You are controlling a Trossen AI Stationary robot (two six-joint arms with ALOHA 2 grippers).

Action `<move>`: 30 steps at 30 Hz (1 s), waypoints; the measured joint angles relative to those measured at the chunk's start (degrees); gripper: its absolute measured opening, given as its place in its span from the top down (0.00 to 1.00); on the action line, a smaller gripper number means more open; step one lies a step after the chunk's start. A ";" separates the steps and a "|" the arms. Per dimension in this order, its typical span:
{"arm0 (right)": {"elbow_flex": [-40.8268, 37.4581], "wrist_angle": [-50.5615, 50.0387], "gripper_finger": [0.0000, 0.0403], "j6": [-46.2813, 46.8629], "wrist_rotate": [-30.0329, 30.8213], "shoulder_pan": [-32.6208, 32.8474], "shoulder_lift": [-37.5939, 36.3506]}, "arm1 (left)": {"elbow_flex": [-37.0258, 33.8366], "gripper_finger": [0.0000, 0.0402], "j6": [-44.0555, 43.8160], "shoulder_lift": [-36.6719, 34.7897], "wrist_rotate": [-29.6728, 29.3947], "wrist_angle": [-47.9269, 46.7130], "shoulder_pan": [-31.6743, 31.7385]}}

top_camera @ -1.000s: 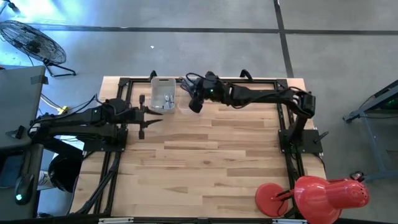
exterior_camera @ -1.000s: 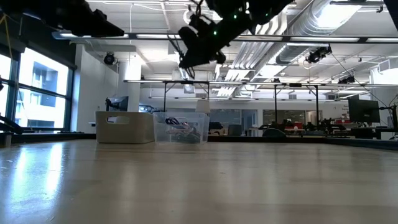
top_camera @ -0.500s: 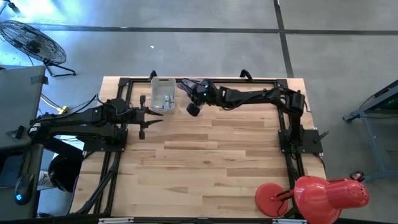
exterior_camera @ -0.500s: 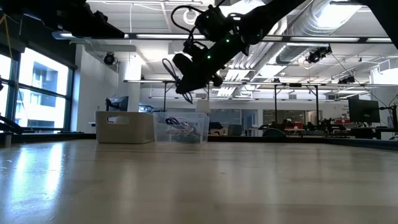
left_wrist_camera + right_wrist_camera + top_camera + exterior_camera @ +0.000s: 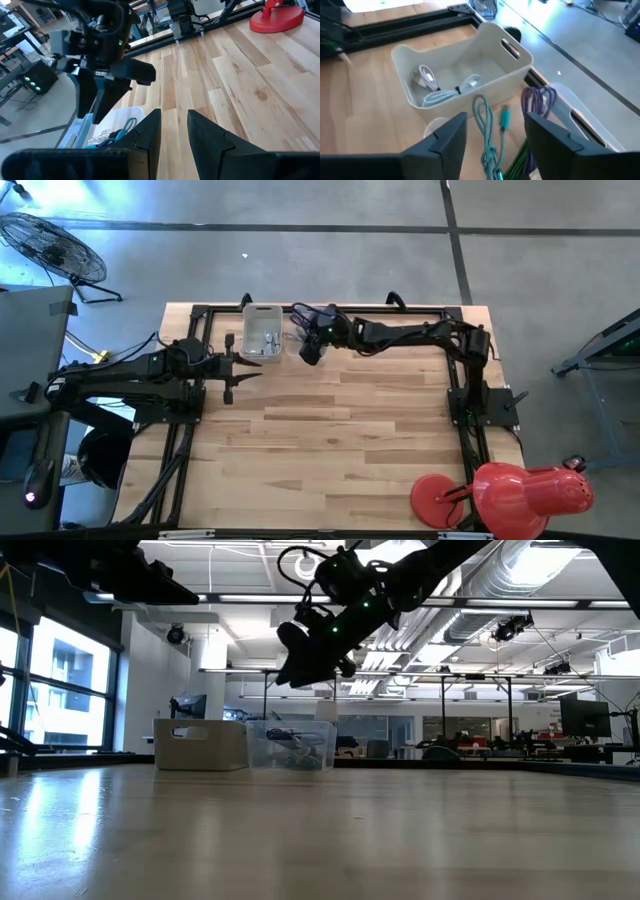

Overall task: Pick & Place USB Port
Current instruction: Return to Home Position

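Note:
My right gripper hovers open over the far left of the table, above a clear bin of coloured cables. In the right wrist view a teal USB cable with its plug shows below and between the spread fingers, apart from them. I cannot tell whether it lies in the clear bin. Just to the left stands a white bin holding a white cable and a pale teal cable. My left gripper waits near the left edge, open, with nothing between its fingers.
Purple and green cables lie in the clear bin. Black frame rails run along the table's far and side edges. A red lamp stands at the near right corner. Bare wood fills the middle and near part.
My right gripper has moved mostly straight down, ending over the clear bin. Half a second ago a cable loop hung below its fingers. Now nothing hangs there, so it has let go.

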 joint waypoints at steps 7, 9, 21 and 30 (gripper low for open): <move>0.02 -0.54 0.52 -2.55 -5.85 0.07 -4.07 | 0.00 0.77 1.11 -0.09 0.95 -0.33 0.01; 0.04 -1.69 0.52 -3.43 -7.82 0.04 -6.85 | 0.00 0.77 3.42 -0.62 1.26 -0.41 0.01; 0.09 -21.63 0.63 -9.60 -3.18 2.06 -26.56 | 0.09 0.80 16.72 -9.31 -13.88 -3.78 0.03; 0.09 -34.92 0.96 -10.06 3.54 5.02 -35.23 | 0.15 0.99 19.63 -13.15 -19.19 -7.86 0.02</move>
